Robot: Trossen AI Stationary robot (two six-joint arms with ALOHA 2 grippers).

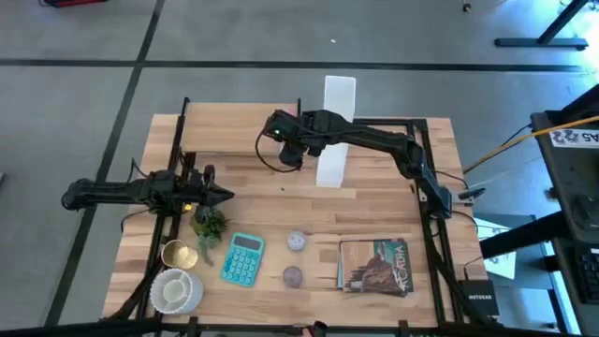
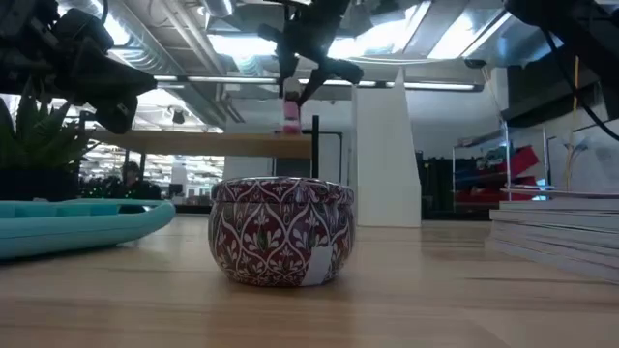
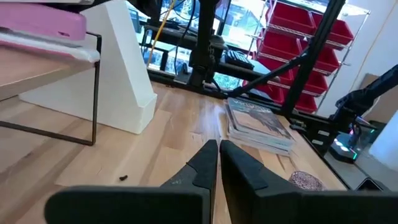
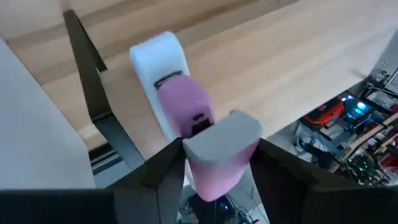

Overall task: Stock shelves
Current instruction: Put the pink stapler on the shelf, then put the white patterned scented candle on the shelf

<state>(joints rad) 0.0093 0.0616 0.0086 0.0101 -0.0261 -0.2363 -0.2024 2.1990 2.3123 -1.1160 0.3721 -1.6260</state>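
A pink and white stapler (image 4: 180,106) lies on the small raised wood shelf (image 1: 239,140) with a black frame, at the table's far side. It also shows as a pink bar on the shelf top (image 3: 37,25). My right gripper (image 4: 217,174) reaches over the shelf from the table's right and is shut on the stapler's near end. The tall white file box (image 1: 335,131) stands right of the shelf. My left gripper (image 1: 227,196) hangs shut and empty at the table's left, above the small green plant (image 1: 208,225). My right gripper has the stapler's grey rear end (image 4: 221,140) pinched between its two fingers, one on each side. The fingers come slanting down from the table's right and lie along the stapler. The white front end (image 4: 155,59) points away and seems to rest on the shelf.
On the near half of the table are a teal calculator (image 1: 243,257), two small patterned tins (image 1: 297,241) (image 1: 292,275), a gold bowl (image 1: 178,253), a white bowl (image 1: 175,290) and a stack of magazines (image 1: 374,267). Bare wood lies between the shelf and these things.
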